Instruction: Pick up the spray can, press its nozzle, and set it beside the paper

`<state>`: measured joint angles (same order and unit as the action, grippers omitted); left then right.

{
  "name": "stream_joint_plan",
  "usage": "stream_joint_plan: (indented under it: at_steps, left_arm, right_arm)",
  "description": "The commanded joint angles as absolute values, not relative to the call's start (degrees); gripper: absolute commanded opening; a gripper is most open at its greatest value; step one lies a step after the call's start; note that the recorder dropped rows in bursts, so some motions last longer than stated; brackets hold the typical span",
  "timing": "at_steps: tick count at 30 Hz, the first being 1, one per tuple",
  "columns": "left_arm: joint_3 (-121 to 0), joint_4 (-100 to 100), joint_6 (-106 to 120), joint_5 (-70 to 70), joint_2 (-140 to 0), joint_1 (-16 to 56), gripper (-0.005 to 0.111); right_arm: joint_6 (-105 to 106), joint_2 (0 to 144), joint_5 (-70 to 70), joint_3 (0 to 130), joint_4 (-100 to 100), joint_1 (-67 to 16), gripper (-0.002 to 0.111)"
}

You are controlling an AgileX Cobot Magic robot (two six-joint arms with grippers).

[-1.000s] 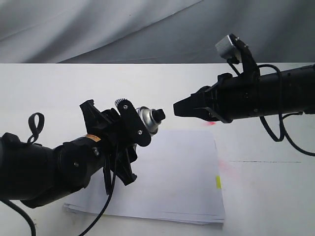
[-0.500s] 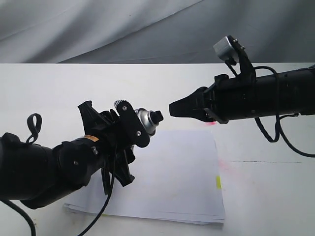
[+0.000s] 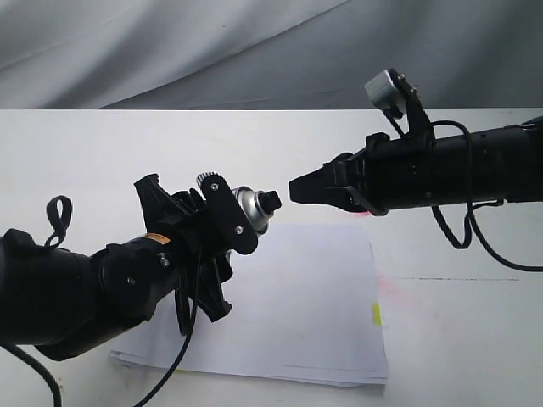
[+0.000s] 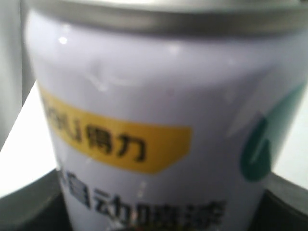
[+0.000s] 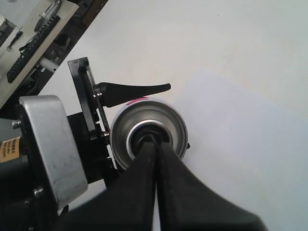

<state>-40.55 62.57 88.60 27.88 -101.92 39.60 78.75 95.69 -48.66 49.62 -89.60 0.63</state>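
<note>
1. Nearest us, the black left gripper (image 3: 233, 212) is clamped on the small silver-white cylindrical spray can (image 3: 252, 209). The can is lifted clear of the table and tipped almost onto its side, with its shiny metal dome turned towards the other arm. Compared with a second ago, the gripper and can have drifted a touch to the left, and the grip looks unchanged.
2. In the left wrist view the can's body fills the picture. We make out a yellow label band (image 4: 115, 139) with dark characters and a teal patch (image 4: 262, 144).
3. The small black plastic nozzle (image 3: 273, 200) sits on the dome and points at the right gripper.
4. The black right gripper (image 3: 294, 188) has its two fingers pressed together into one wedge. It has crept leftwards since the earlier pictures, so the gap to the nozzle is narrower. In the exterior view a sliver of table still shows between them. In the right wrist view the fingertips (image 5: 151, 144) overlap the middle of the dome, and we cannot tell whether they touch.
5. The thin stack of plain white rectangular paper (image 3: 314, 305) lies flat beneath the can, where it lay before. It has a small yellow tab (image 3: 376, 315) at its right edge.
6. The white table (image 3: 102, 153) bears a pink-red spot (image 3: 365, 212) just past the paper's far right corner. A faint pink smear (image 3: 386, 284) lies beside the paper's right edge.
7. Furthest back hangs a grey cloth (image 3: 254, 51) in soft folds. Past the table's edge, the right wrist view catches a pale bench (image 5: 33, 29) with dark clutter too small to name.
</note>
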Motion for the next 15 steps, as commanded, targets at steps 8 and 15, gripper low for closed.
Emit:
stream_joint_plan:
  at_steps: [8, 15]
  left_arm:
    - [-41.1, 62.4, 88.5, 29.5, -101.5, 40.0, 0.000]
    - [-41.1, 63.4, 88.5, 29.5, -101.5, 40.0, 0.000]
  right_arm:
    - [82.5, 96.3, -47.4, 50.2, -92.8, -2.4, 0.000]
    - [82.9, 97.6, -45.3, 50.2, -93.6, -2.5, 0.000]
